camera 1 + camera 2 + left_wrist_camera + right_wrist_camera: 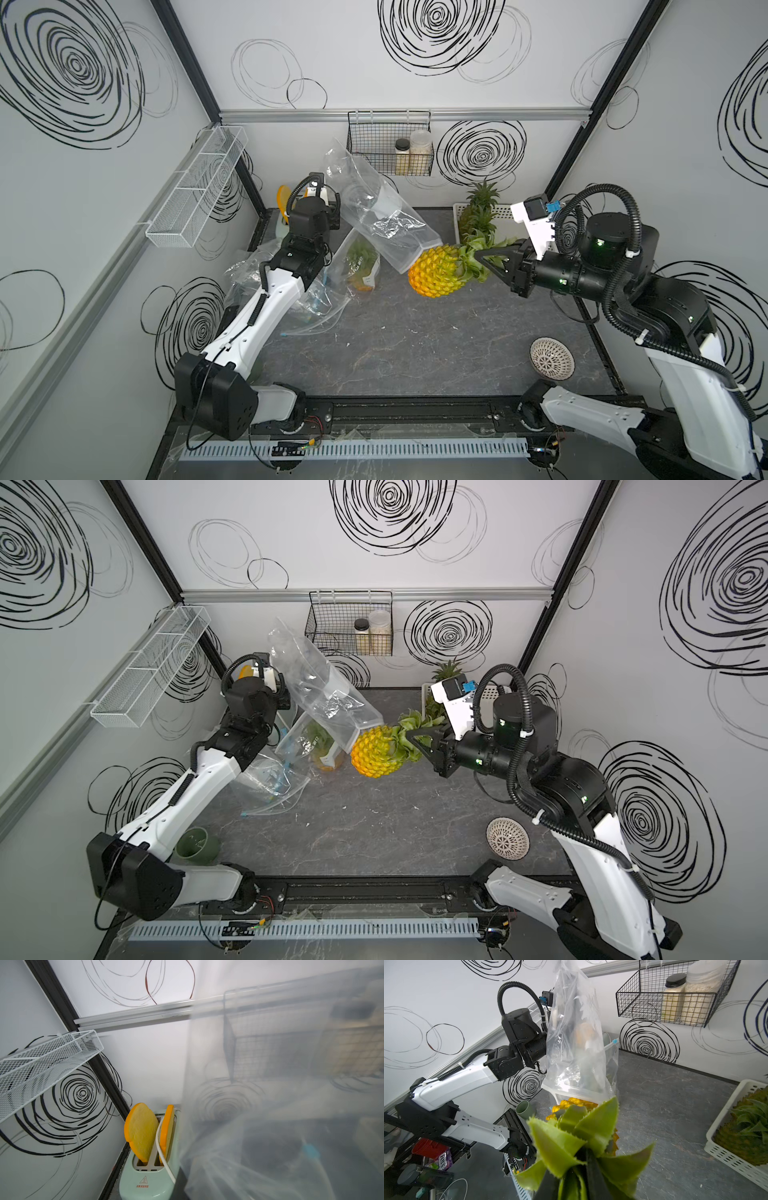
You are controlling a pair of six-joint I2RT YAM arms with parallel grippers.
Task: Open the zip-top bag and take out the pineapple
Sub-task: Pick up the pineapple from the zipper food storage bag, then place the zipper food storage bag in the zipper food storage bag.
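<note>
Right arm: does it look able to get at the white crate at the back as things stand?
Probably yes. The white crate sits just behind the right gripper, with nothing between them. But that gripper is shut on the crown of the pineapple, so it would arrive loaded.

Worktop (415,357) (395,841): dark grey, marbled, with a black rail along the front edge. Rear left corner: pale green toaster (145,1180), standing against the wall. Left side: crumpled clear bags (309,309) (272,783) lying flat, and just beyond them a bagged pineapple (362,266) (321,746). Front left: green cup (197,845), upright. Rear right: white slotted crate (506,211) (726,1159), against the back wall. Front right: perforated bowl (552,358) (507,838), well apart from the rest. Centre: a few small white crumbs (415,331).
</note>
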